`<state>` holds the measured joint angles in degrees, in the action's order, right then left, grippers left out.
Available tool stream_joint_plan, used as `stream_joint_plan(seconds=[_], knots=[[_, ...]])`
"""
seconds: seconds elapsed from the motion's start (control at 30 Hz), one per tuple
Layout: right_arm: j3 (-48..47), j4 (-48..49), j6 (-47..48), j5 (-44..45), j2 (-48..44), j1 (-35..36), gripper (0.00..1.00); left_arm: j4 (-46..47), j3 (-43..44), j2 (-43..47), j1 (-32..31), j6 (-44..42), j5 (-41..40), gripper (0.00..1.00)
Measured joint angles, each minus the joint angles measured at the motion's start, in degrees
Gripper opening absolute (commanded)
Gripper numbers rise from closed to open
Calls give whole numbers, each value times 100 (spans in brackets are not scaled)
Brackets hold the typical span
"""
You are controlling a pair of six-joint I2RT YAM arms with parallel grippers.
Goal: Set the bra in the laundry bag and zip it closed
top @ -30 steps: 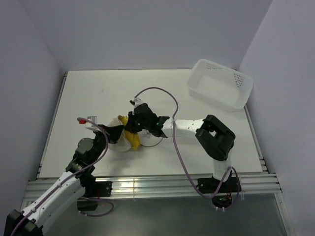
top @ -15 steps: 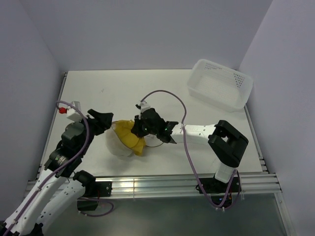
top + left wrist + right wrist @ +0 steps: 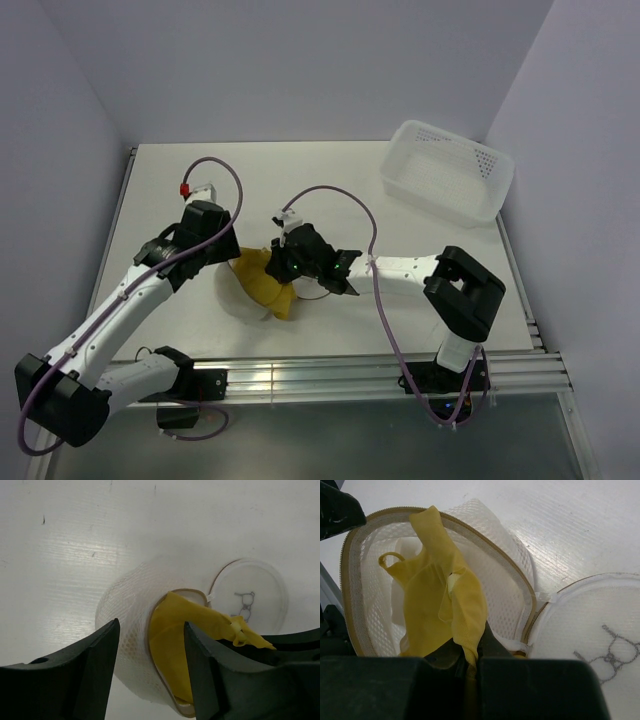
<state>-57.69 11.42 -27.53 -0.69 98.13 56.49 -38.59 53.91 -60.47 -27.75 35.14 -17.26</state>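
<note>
bra: mustard-yellow, crumpled, half inside the laundry bag just ahead of the right gripper, which is clamped on a fold | left gripper: held parted above the bag (nothing gripped) | flap lid: laid open right of the right gripper | basket: set well beyond it | table: seen ahead of the left gripper

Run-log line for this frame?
bra partly inside laundry bag | lid open | right gripper shut on bra | left gripper open over bag

Soft matt yellow cloth bra, cream open-weave mesh laundry bag, smooth faintly glossy white table
</note>
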Motion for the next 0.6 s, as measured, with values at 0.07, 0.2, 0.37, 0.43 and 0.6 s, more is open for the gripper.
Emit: stream_joint_plan(seconds=[0.07,0.2,0.37,0.43,0.6], knots=[[0,0,2,-2,-11,0,0,-55,52,-46,26,-138,7,63],[0,0,20,-2,-44,0,0,-66,48,-83,133,-323,122,53],[0,-4,39,0,-55,0,0,81,-114,-254,380,-544,396,28],[0,-4,39,-4,-55,0,0,109,-199,-313,476,-581,459,22],[0,-4,44,-9,-63,0,0,208,-229,-313,570,-619,570,0]])
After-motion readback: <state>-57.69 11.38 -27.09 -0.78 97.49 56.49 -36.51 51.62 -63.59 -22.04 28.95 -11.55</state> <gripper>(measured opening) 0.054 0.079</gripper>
